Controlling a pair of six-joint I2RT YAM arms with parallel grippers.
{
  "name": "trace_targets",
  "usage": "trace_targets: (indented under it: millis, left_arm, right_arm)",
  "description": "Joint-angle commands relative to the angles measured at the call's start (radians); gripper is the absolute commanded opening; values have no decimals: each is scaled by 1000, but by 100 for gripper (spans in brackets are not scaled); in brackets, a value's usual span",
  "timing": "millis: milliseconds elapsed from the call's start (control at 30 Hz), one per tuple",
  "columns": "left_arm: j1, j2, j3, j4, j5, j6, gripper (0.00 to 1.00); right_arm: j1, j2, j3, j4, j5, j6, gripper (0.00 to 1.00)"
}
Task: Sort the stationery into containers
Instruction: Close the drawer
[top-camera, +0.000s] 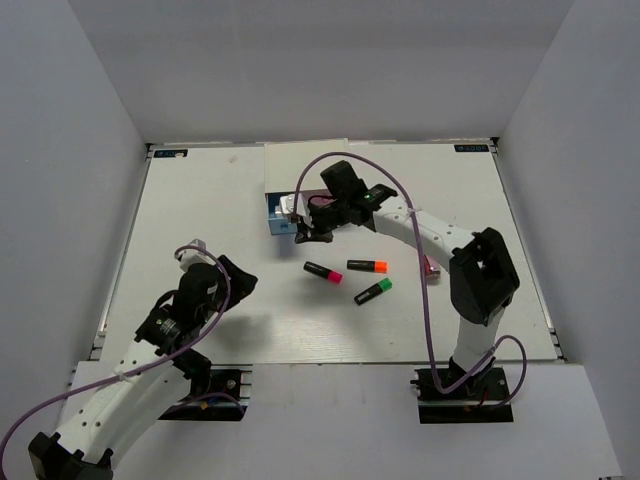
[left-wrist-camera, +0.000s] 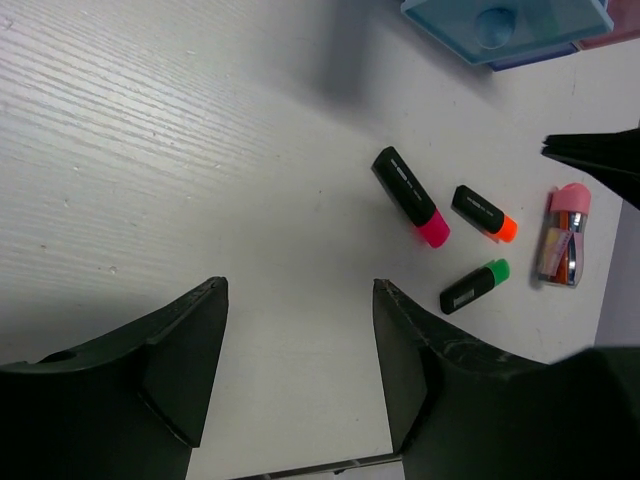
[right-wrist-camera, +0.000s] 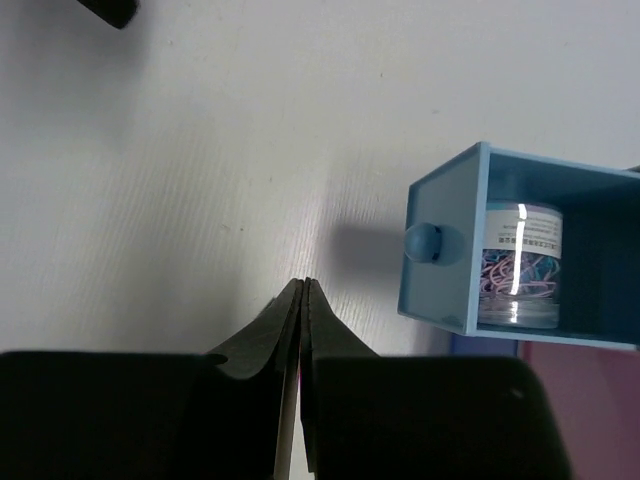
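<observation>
Three black highlighters lie mid-table: pink cap (top-camera: 323, 271) (left-wrist-camera: 412, 198), orange cap (top-camera: 368, 265) (left-wrist-camera: 484, 213), green cap (top-camera: 372, 291) (left-wrist-camera: 474, 286). A clear bottle with a pink cap lies to their right, beside the right arm. The white chest (top-camera: 290, 175) stands at the back with its light blue drawer (top-camera: 282, 226) (right-wrist-camera: 445, 250) pulled out; a clear jar of coloured clips (right-wrist-camera: 520, 265) sits inside. My right gripper (top-camera: 303, 235) (right-wrist-camera: 303, 283) is shut and empty, just beside the drawer's knob (right-wrist-camera: 423, 243). My left gripper (top-camera: 238, 277) (left-wrist-camera: 300, 285) is open and empty, left of the highlighters.
A pink drawer front (right-wrist-camera: 590, 400) and a dark blue strip (right-wrist-camera: 480, 345) show below the open drawer. The right arm's base (top-camera: 433, 383) rises to the right of the highlighters. White walls close in the table on three sides.
</observation>
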Motion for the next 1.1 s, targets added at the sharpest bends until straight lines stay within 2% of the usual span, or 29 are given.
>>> trace_targets:
  millis: [0, 200, 333, 633, 1067]
  left_arm:
    - [-4, -4, -3, -4, 21, -26, 70]
    - [-4, 5, -3, 18, 11, -17, 72]
    - [-4, 5, -3, 7, 2, -17, 72]
    - [-4, -13, -12, 16, 2, -26, 74]
    - [-4, 15, -12, 45, 11, -26, 74]
  right_arm:
    - [18, 29, 69, -28, 85, 0, 5]
    - [39, 121, 127, 73, 273, 70, 5]
    - [47, 170, 161, 116, 347, 90, 5]
    - [50, 204, 172, 280, 566, 159, 7]
    - [55, 219, 149, 403, 679, 176, 10]
